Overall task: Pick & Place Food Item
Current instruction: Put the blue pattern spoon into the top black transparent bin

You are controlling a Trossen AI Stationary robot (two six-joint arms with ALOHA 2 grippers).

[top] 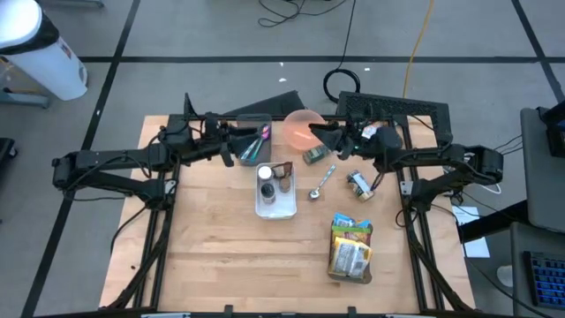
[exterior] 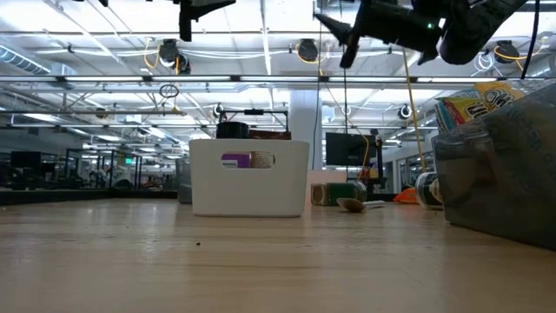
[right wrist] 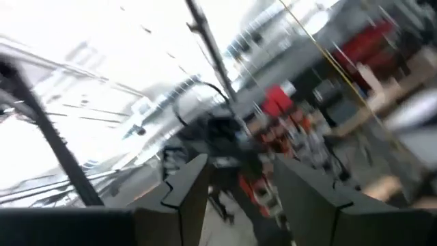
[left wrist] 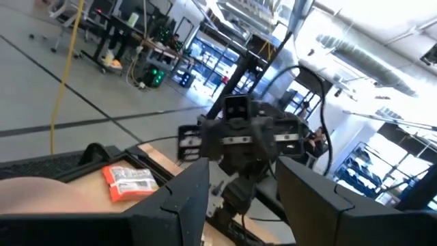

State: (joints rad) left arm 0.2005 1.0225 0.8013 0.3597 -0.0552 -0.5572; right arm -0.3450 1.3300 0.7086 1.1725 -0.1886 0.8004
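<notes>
Both grippers hang above the table's far part, open, with nothing between their fingers. My left gripper (top: 231,143) (left wrist: 242,198) is over a dark tray (top: 256,143) and points toward the right arm. My right gripper (top: 325,134) (right wrist: 239,191) is tipped upward over a pink bowl (top: 303,126). Food items rest on the table: a small can (top: 316,155) on its side, a jar (top: 359,185), and snack bags (top: 351,250) in a clear container near the right front. A white bin (top: 275,190) at the centre holds two jars.
A spoon (top: 322,181) lies between the bin and the jar. In the low view the white bin (exterior: 250,178) stands mid-table and the snack container (exterior: 499,165) looms at the right. Bare wood spans the table's near half, except for the snack container, and its left side.
</notes>
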